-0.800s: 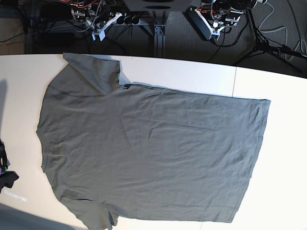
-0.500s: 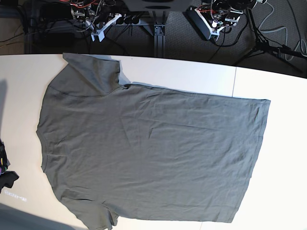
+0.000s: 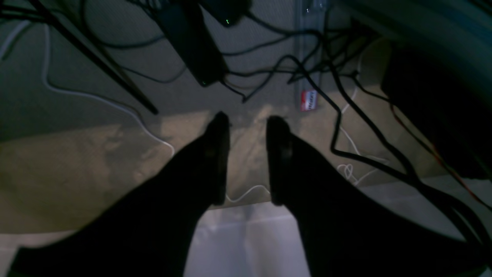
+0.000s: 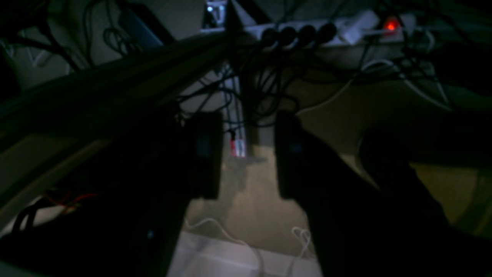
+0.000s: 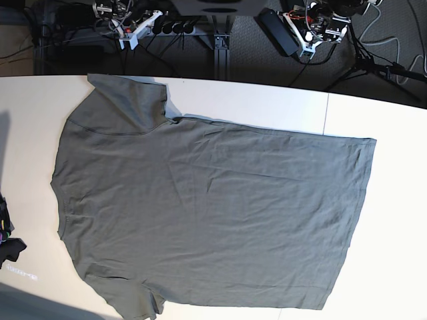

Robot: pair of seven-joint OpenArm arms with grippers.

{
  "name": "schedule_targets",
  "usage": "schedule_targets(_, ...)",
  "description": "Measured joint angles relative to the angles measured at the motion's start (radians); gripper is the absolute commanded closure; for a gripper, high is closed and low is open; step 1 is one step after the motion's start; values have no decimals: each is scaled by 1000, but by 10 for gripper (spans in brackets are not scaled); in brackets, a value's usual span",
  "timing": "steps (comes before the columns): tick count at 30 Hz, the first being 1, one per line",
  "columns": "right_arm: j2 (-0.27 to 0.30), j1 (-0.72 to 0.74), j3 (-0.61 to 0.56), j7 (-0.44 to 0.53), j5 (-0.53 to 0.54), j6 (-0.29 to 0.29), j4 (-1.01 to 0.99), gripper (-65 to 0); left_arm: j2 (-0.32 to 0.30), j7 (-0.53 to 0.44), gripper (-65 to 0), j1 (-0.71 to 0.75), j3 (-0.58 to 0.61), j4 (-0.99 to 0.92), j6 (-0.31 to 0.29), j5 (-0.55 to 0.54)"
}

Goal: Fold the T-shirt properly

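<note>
The dark grey-olive T-shirt point(image 5: 213, 207) lies spread flat on the white table point(image 5: 393, 200), collar end at the left and hem at the right. One sleeve points to the far edge and the other hangs at the near edge. Both arms are behind the far table edge, off the cloth: the right arm point(image 5: 130, 27) at the top left, the left arm point(image 5: 310, 30) at the top right. My left gripper point(image 3: 249, 119) is open over the floor with nothing between its fingers. My right gripper point(image 4: 248, 117) is also open and empty.
A dark object point(image 5: 8, 237) sits at the table's left edge. Behind the table are cables, a power strip point(image 4: 323, 29), a black adapter point(image 3: 196, 46) and a stand leg point(image 5: 373, 63). A seam point(image 5: 327, 113) crosses the tabletop on the right.
Both arms have moved a little apart in the base view. The T-shirt has not moved.
</note>
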Motion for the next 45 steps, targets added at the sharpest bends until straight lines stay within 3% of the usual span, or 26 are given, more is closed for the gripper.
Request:
schedule_targets(2, 8, -38, 0, -37, 50, 5, 53, -234, -8, 42, -171, 6, 0, 25, -26, 2)
schedule_targets(4, 16, -79, 0, -95, 119, 9, 118, -234, -14, 100, -171, 13, 0, 58, -112, -5)
schedule_targets(7, 35, -154, -3, -146, 204, 15, 227, -234, -33, 188, -171, 42, -5, 142, -216, -122)
schedule_targets(10, 72, -238, -3, -186, 297, 18, 336, -234, -70, 198, -172, 103, -54, 265, -257, -193)
schedule_targets(16, 169, -391, -4, -327, 534, 34, 559, -234, -103, 246, -172, 264, -240, 579, -273, -201)
schedule_targets(21, 259, -508, -5, -443, 723, 48, 769, -234, -115, 308, -177, 409, -388, 873, -308, -378)
schedule_targets(24, 296, -566, 9, -469, 777, 48, 869, -250, -138, 349, -182, 498, -444, 1010, -311, -448)
schedule_targets(29, 318, -627, 54, -562, 873, 51, 967, -270, -147, 383, -230, 618, -528, 1202, -314, -545)
schedule_targets(33, 338, -636, 106, -658, 1003, 63, 1030, -270, -149, 432, -230, 702, -612, 1321, -317, -614)
schedule_targets(36, 340, -634, 149, -662, 1045, 72, 1082, -270, -158, 435, -230, 732, -674, 1393, -317, -641)
schedule_targets(40, 340, -630, 212, -671, 1063, 74, 1144, -349, -186, 464, -230, 745, -721, 1424, -317, -669)
schedule_targets(45, 340, -547, 254, -671, 1093, 75, 1190, -352, -225, 461, -230, 745, -739, 1425, -317, -671)
